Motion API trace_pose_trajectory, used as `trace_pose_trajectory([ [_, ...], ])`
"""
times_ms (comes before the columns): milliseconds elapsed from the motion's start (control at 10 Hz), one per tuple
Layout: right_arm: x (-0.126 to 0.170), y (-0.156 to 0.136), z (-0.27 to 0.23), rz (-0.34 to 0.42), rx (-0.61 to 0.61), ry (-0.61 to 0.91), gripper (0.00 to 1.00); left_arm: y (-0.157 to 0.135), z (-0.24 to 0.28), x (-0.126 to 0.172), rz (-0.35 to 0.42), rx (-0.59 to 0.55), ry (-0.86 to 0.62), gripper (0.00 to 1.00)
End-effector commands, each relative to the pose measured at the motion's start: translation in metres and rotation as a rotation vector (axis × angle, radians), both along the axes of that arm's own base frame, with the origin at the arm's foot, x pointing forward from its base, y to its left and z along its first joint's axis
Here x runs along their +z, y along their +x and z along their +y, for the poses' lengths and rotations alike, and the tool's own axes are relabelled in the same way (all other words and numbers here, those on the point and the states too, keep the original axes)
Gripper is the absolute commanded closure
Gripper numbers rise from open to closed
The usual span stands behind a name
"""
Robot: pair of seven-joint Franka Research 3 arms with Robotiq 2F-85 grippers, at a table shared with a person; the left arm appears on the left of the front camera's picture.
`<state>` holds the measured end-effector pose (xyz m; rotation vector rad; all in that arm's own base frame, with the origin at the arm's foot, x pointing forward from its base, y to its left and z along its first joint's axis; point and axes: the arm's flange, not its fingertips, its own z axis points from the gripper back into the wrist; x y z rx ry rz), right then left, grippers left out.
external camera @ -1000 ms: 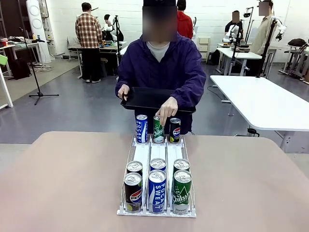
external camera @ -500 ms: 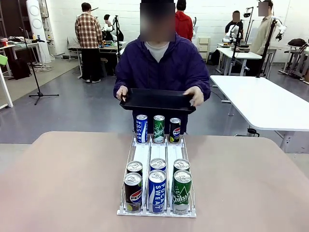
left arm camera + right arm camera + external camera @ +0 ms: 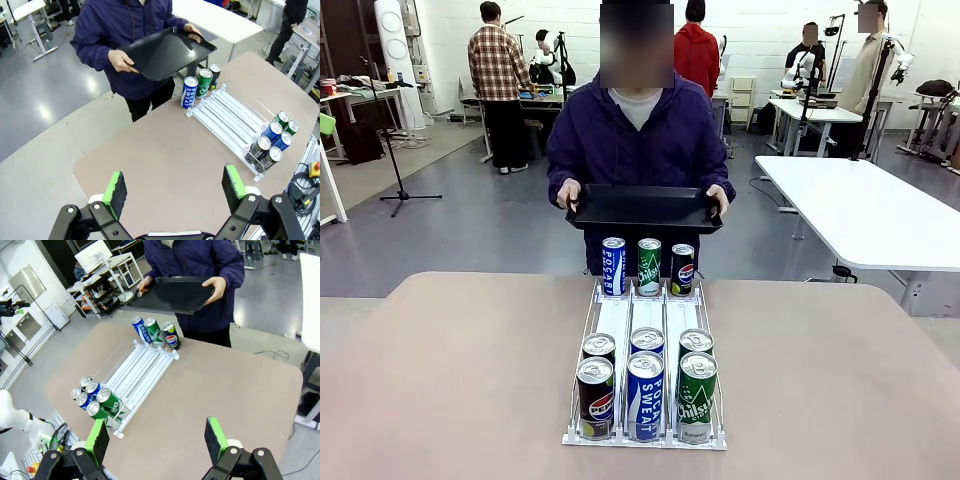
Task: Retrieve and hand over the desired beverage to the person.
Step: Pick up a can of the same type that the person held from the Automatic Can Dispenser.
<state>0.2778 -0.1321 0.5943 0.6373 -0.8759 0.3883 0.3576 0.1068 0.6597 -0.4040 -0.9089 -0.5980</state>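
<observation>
The person [image 3: 637, 135] stands at the table's far side and holds a black tray [image 3: 642, 209] level with both hands. A white three-lane rack [image 3: 647, 318] lies mid-table. At its far end stand a blue Pocari can [image 3: 612, 266], a green Chilsung can [image 3: 649, 266] and a black Pepsi can [image 3: 682, 269]. Several more cans [image 3: 646, 395] of the same three kinds crowd its near end. My left gripper [image 3: 173, 185] hangs open high above the table's left part, nothing between its fingers. My right gripper [image 3: 157, 435] is open too, above the right part, well away from the cans [image 3: 95, 397].
The tan table [image 3: 450, 380] has bare room on both sides of the rack. A white table [image 3: 865, 210] stands behind to the right, beyond the table edge. Other people work at benches far off. A white arm segment [image 3: 20, 422] shows at the right wrist view's lower left.
The person's hand left the top of the far green can and went back to the tray's edge; the person straightened up. Both grippers stayed open.
</observation>
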Motion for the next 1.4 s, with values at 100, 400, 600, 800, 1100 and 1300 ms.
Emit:
trace_pose_trajectory([
  [100, -0.003, 0.013, 0.064, 0.119, 0.134, -0.144, 0.00, 0.002, -0.001, -0.001, -0.014, 0.007, -0.002, 0.00],
  [400, 0.009, 0.025, 0.183, 0.321, 0.129, -0.377, 0.00, 0.002, -0.001, -0.001, -0.014, 0.007, -0.002, 0.00],
  [600, -0.012, 0.039, 0.266, 0.466, -0.061, -0.529, 0.00, 0.002, -0.001, -0.001, -0.014, 0.007, -0.002, 0.00],
  [800, -0.041, 0.041, 0.325, 0.547, -0.103, -0.655, 0.00, 0.002, -0.001, -0.001, -0.014, 0.007, -0.002, 0.00],
  [1100, -0.050, 0.043, 0.353, 0.559, -0.155, -0.599, 0.00, 0.002, -0.001, -0.001, -0.014, 0.007, -0.002, 0.00],
  [1300, -0.060, 0.041, 0.354, 0.549, -0.137, -0.637, 0.00, 0.002, -0.001, -0.001, -0.014, 0.007, -0.002, 0.00],
])
